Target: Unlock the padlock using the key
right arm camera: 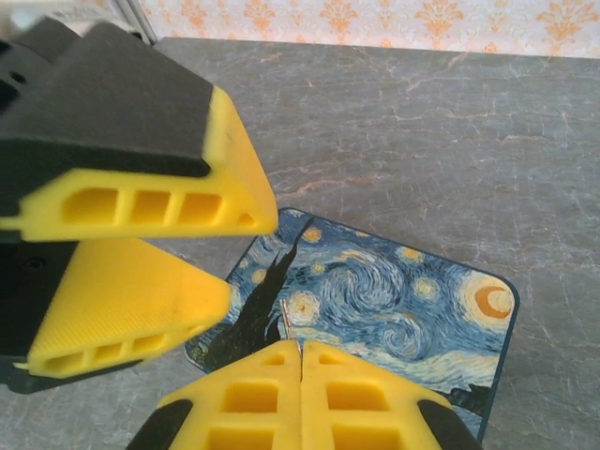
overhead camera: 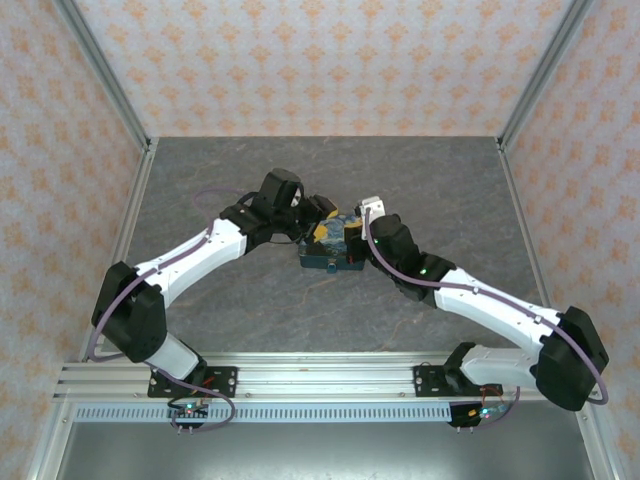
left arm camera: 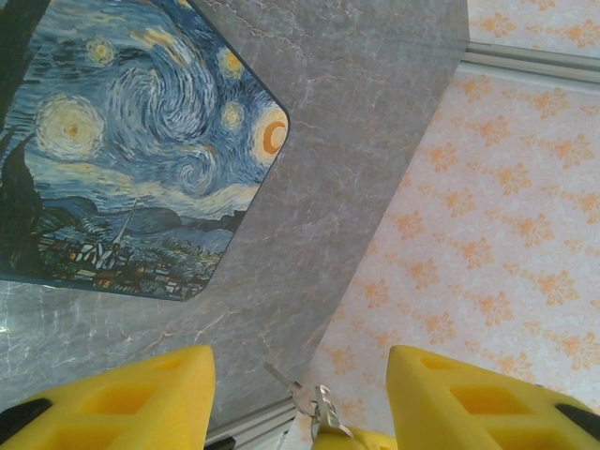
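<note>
Left arm (overhead camera: 190,255), right arm (overhead camera: 490,305): white links, black joints, purple cable (overhead camera: 212,192) along each. Yellow jaws, hollow-celled, ribbed faces, black backing.

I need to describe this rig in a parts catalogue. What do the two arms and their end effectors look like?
The left arm and right arm have white link shells with black joint housings, and a purple cable runs along each. The left end effector and right end effector carry wedge-shaped yellow fingers with hollow rectangular cells, on black mounts.

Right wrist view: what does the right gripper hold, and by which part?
The key, pinched by one end in the tips of the shut right gripper; a sliver sticks out. Which end cannot be told.
</note>
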